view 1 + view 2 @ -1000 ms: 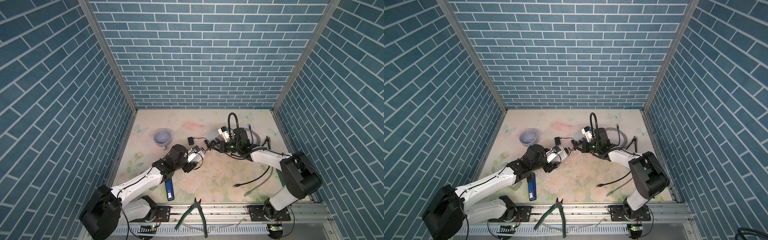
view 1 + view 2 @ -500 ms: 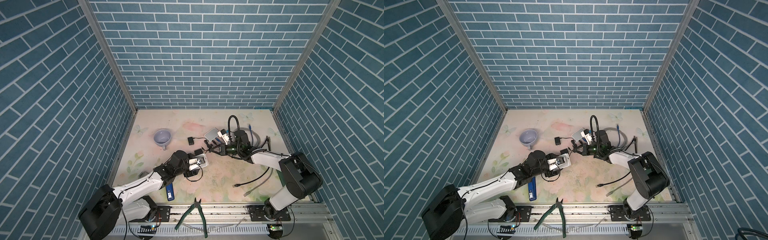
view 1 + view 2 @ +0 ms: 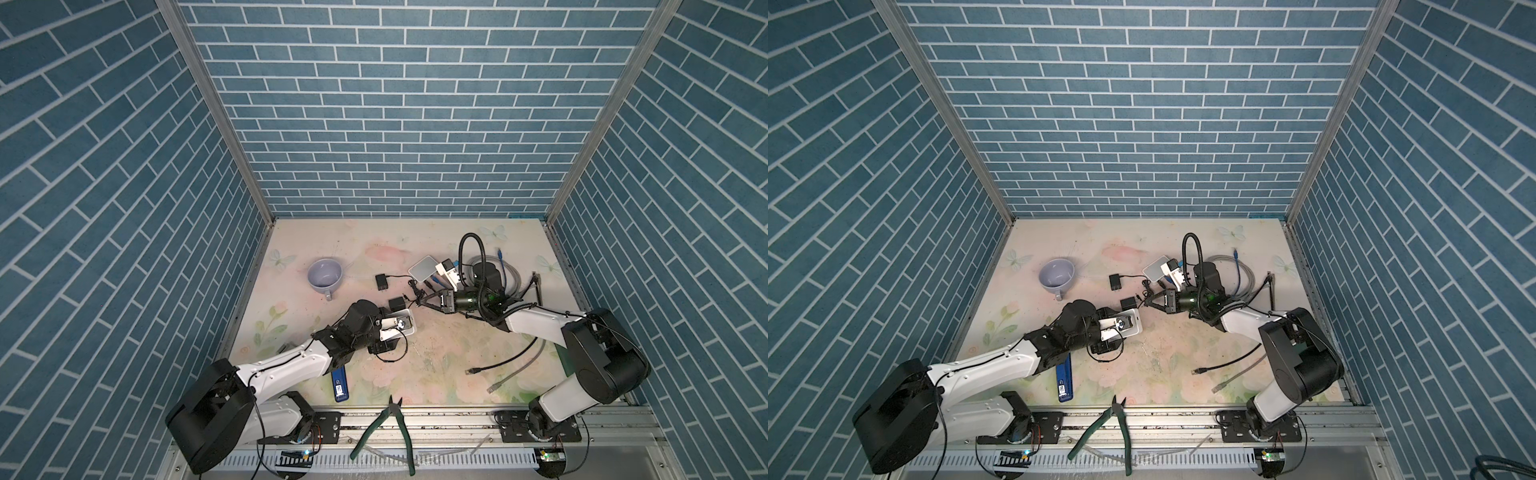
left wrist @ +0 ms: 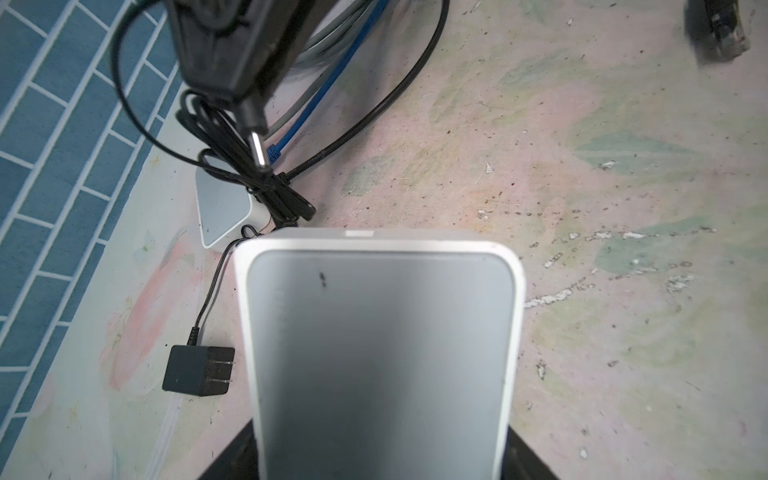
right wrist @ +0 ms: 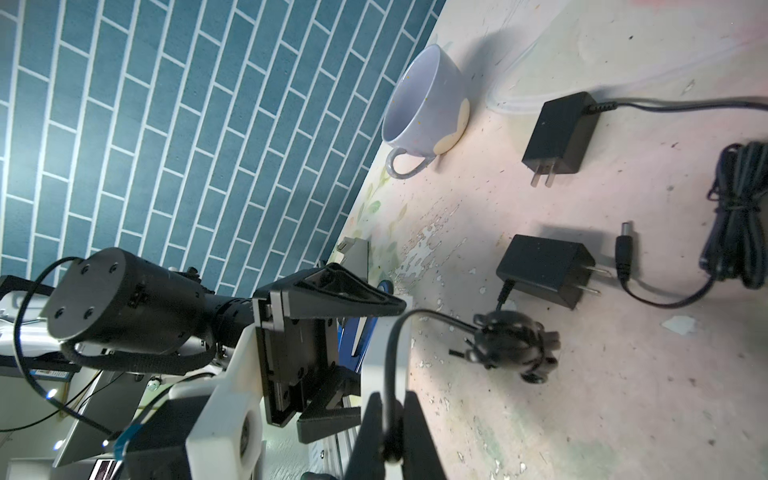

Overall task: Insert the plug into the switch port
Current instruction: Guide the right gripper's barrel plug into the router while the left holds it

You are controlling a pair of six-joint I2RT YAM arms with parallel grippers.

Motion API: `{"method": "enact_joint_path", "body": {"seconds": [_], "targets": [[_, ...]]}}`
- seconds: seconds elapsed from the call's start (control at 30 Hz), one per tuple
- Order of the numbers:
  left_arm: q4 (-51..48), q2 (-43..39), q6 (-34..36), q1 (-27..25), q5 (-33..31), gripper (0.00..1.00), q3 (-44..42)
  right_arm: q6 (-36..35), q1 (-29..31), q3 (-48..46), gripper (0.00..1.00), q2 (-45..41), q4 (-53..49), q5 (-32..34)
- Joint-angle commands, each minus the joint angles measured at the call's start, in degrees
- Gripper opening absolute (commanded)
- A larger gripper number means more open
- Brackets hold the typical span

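Arms: within the last second the left arm (image 3: pixel 286 368) has sunk and drawn its load toward the near side. The right arm (image 3: pixel 536 328) has shifted only slightly. Their tips stand close but apart, so this reads as re-aiming, with insertion not yet done.
Table (image 3: pixel 1183 357): matte floral sheet, scuffed and flecked where the print has chipped.
Switch (image 4: pixel 378 353): smooth white plastic slab with rounded corners and a grey satin face. It is held left of centre by the left gripper (image 3: pixel 403 329), whose jaws are spread wide and clamped on its sides. A small port shows in its far edge.
Right gripper (image 5: pixel 391 401): thin black wedge fingers pinched fully together on the cord (image 5: pixel 390 353).
Cord: thin and rubbery, partly tied into a bundle (image 5: pixel 511 345).
Plug (image 4: pixel 257 139): small black barrel with a bright metal tip, just beyond the switch's far edge and not touching it. Blur hides whether the barrel or only the cord is gripped.
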Motion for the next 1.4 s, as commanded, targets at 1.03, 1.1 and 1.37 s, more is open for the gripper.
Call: {"method": "enact_joint_path", "body": {"seconds": [1.03,1.1,1.37], "targets": [[4.64,1.31,-3.27,-0.92,1.42,0.51,2.20,4.81,2.77,-1.65,0.05,2.95,8.43,-3.54],[5.11,1.28,-3.42,-0.96,1.90,0.51,2.07,4.89,2.89,-1.44,0.05,2.83,8.50,-3.41],[7.22,1.31,-4.59,-0.94,2.21,0.51,1.38,5.07,3.07,-1.22,0.04,1.46,8.12,-2.19]]}}
